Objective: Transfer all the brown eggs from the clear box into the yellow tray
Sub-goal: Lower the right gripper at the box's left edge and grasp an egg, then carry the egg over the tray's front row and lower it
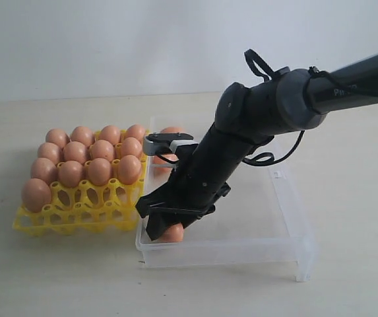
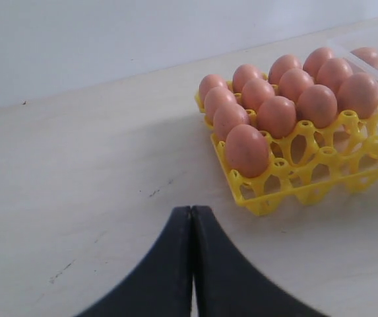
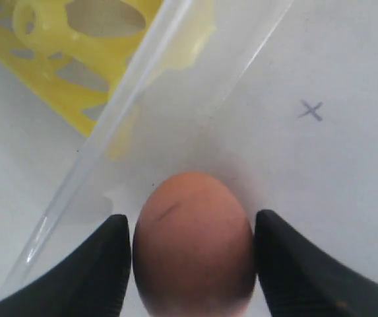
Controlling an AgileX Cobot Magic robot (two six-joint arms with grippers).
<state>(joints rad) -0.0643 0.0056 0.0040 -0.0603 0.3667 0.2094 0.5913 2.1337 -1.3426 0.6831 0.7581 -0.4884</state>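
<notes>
Several brown eggs [image 1: 86, 162] fill the back rows of the yellow tray [image 1: 76, 214] on the left; its front row holds one egg at the left end. The clear box [image 1: 287, 198] lies right of the tray. My right gripper [image 1: 165, 231] reaches down into the box's near left corner. Its two black fingers press both sides of one brown egg [image 3: 193, 244], which sits on the box floor. At least one more egg [image 1: 171, 131] shows at the box's far end behind the arm. My left gripper [image 2: 192, 211] hangs shut and empty over the bare table, short of the tray [image 2: 307, 191].
The box's clear wall [image 3: 129, 132] runs close beside the held egg, with the tray's yellow edge [image 3: 76, 72] just beyond it. A small pencilled cross [image 3: 313, 111] marks the surface under the box. A white wall backs the table.
</notes>
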